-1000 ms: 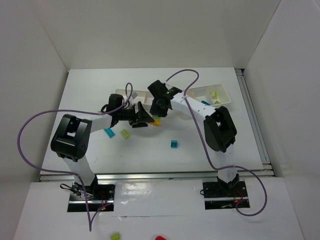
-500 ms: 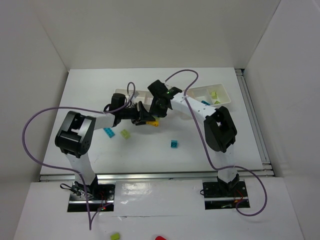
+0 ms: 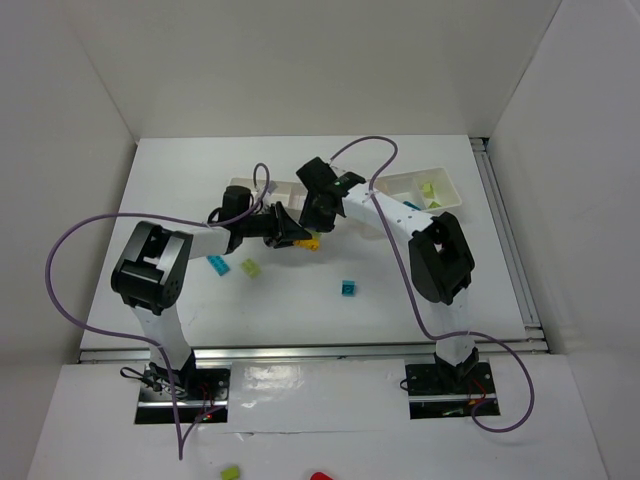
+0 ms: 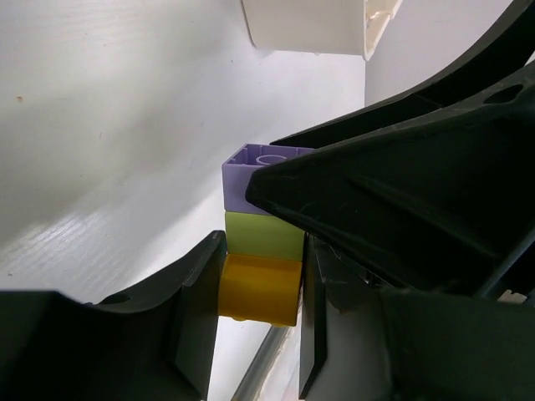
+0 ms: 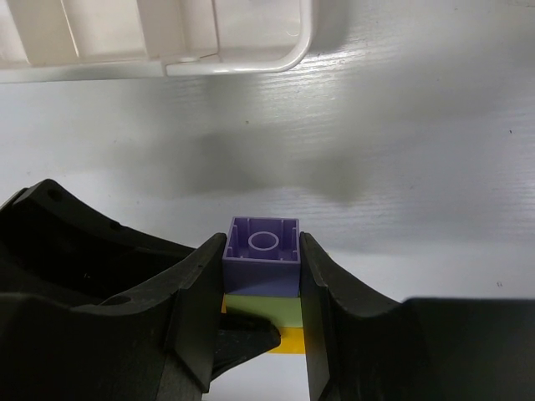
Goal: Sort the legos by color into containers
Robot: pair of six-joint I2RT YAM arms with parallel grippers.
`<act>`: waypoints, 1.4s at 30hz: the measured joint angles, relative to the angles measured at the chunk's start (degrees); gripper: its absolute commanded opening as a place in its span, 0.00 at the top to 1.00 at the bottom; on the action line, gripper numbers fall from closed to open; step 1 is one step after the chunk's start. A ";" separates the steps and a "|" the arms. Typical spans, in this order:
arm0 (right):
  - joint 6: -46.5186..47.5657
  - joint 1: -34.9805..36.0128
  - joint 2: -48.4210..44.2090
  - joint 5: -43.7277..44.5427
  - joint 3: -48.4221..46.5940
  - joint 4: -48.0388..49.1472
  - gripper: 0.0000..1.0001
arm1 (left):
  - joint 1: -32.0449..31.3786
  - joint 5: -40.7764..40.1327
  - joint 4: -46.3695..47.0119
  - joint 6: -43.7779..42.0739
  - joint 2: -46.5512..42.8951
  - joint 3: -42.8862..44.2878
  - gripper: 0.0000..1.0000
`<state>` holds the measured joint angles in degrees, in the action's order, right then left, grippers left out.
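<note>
Legos (image 4: 266, 236) stacked purple-green-yellow, glossy plastic, near white tray (image 5: 167, 50) on counter (image 3: 400, 310). Right pincer (image 5: 262, 276) grasps purple brick (image 5: 264, 248), hollow underside showing; left pincer (image 4: 259, 288) grasps yellow brick (image 4: 255, 296). Overhead, both hide most of stack.

A flat white tabletop (image 3: 300, 310) sits enclosed by plain white panel walls (image 3: 300, 70) at the back and on both sides. Silver metal rails run along its right edge (image 3: 508, 240) and its near edge (image 3: 300, 350). In front lies a white ledge (image 3: 330, 415), with a small red object (image 3: 318, 476) cut off by the picture's bottom edge.
</note>
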<state>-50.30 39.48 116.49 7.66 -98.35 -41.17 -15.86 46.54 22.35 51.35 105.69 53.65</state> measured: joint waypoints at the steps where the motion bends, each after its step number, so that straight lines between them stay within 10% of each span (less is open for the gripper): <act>1: 0.09 -0.02 0.00 -0.04 0.00 0.00 0.81 | 0.02 -0.02 -0.02 -0.07 0.00 0.00 1.00; 16: 0.48 -0.55 0.00 -1.60 0.00 0.11 0.81 | 0.83 -0.04 5.90 -0.37 -1.03 -4.59 1.00; 37: 4.61 -4.28 11.41 3.65 -20.35 2.93 0.80 | 3.58 -10.56 -18.16 -7.80 -12.81 -4.85 1.00; 42: 6.75 -4.66 19.91 4.35 -29.53 2.56 0.25 | 4.72 -13.42 -25.86 -10.60 -15.56 -1.51 1.00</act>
<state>-43.55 34.83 136.40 12.01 -127.87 -38.61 -11.14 33.12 -3.51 40.75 90.13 52.14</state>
